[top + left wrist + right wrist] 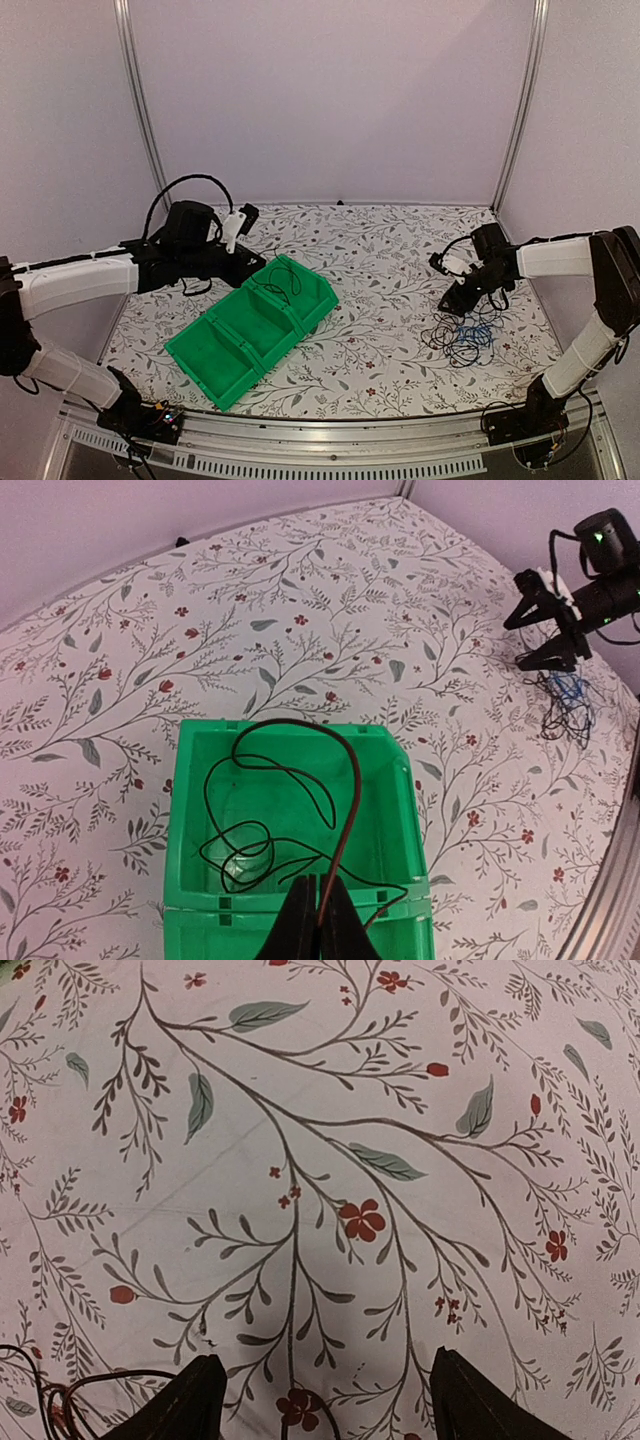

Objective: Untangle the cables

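Note:
A thin black cable (300,780) lies looped in the end compartment of a green bin (190,780). My left gripper (321,900) is shut on this cable just above the bin's near wall; in the top view the left gripper (256,263) is at the bin's far end. A tangle of black cables and one blue cable (463,336) lies on the table at the right. My right gripper (455,300) hovers just beyond the tangle, open and empty. In the right wrist view my right gripper (325,1415) is wide open over the cloth, with cable strands (60,1392) at the lower left.
The green bin (215,355) has three compartments and lies diagonally left of centre. A floral cloth (380,260) covers the table. Metal frame posts and purple walls stand at the back and sides. The table's front rail runs along the near edge.

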Robot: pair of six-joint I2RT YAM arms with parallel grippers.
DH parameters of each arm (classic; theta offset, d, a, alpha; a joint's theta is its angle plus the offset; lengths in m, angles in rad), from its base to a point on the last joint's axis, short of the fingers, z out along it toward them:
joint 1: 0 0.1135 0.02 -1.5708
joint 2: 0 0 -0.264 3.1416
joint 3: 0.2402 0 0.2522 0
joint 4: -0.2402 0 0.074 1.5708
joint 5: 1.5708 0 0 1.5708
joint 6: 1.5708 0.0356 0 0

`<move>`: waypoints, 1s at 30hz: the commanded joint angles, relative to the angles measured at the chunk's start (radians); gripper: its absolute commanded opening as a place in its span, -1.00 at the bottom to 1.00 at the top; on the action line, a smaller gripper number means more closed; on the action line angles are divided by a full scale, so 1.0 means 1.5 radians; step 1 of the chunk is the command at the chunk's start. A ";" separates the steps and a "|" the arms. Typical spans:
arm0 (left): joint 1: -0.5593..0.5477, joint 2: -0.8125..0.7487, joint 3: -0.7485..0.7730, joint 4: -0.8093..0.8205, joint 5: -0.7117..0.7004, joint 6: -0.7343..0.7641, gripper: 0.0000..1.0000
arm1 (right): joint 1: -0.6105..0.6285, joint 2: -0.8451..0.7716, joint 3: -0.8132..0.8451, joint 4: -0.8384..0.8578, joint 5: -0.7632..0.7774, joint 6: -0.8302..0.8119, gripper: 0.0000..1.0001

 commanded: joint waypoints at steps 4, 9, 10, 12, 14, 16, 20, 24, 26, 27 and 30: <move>0.028 0.148 0.074 0.002 -0.036 -0.012 -1.00 | -0.010 0.009 -0.018 0.024 0.048 -0.021 0.49; 0.030 0.218 0.094 0.034 0.009 -0.033 -1.00 | -0.024 0.005 -0.021 0.026 0.049 -0.021 0.49; 0.030 0.235 0.105 0.031 0.028 -0.041 -1.00 | -0.026 0.007 -0.021 0.027 0.050 -0.021 0.49; 0.029 0.270 0.130 0.016 0.043 -0.060 -1.00 | -0.026 0.010 -0.019 0.027 0.052 -0.023 0.49; 0.028 0.296 0.153 -0.006 0.049 -0.079 -1.00 | -0.026 0.012 -0.018 0.028 0.054 -0.023 0.49; 0.023 0.304 0.153 -0.012 0.046 -0.100 -1.00 | -0.026 0.017 -0.017 0.030 0.060 -0.027 0.49; -0.004 0.311 0.131 -0.003 0.032 -0.099 -1.00 | -0.026 0.029 -0.017 0.029 0.074 -0.033 0.48; -0.018 0.327 0.166 -0.075 -0.035 -0.091 -1.00 | -0.030 -0.003 -0.023 0.030 0.069 -0.032 0.48; -0.024 0.317 0.176 -0.103 -0.057 -0.098 -1.00 | -0.036 -0.020 -0.026 0.030 0.061 -0.029 0.49; -0.025 0.311 0.180 -0.115 -0.072 -0.102 -1.00 | -0.037 -0.026 -0.026 0.029 0.060 -0.028 0.49; -0.030 0.297 0.183 -0.142 -0.085 -0.118 -1.00 | -0.037 -0.040 -0.022 0.027 0.053 -0.025 0.49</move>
